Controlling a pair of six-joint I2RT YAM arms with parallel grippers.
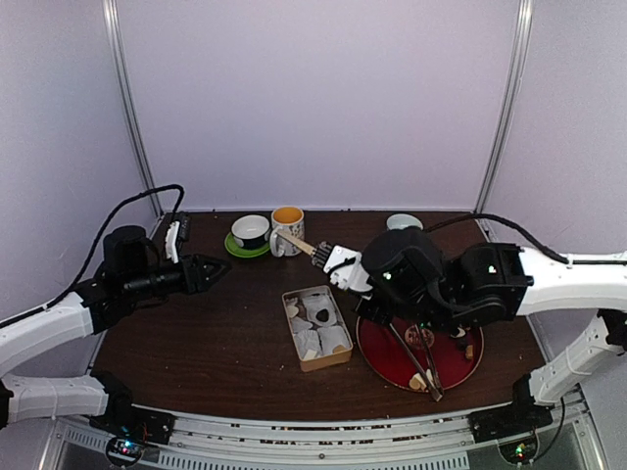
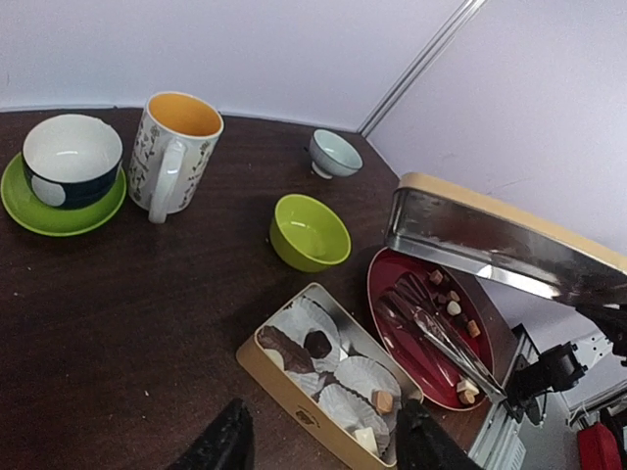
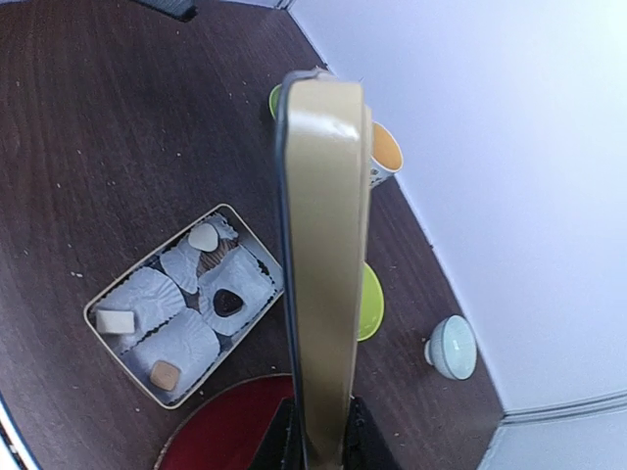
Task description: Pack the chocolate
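Dark table [image 1: 216, 338], chocolate [image 2: 316, 344] in tin [image 2: 279, 387]

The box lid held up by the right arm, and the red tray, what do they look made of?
The lid is likely thin metal, tin-like: its inner face is bright and mirror-like, and the outside has a matte tan-gold coat. The red tray is smooth and dark red with a slight sheen. It could be plastic or lacquer; the look leaves that open.

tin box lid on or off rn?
Off. The box sits open, paper cups and chocolates exposed; the right gripper holds the lid edge-up, apart from it.
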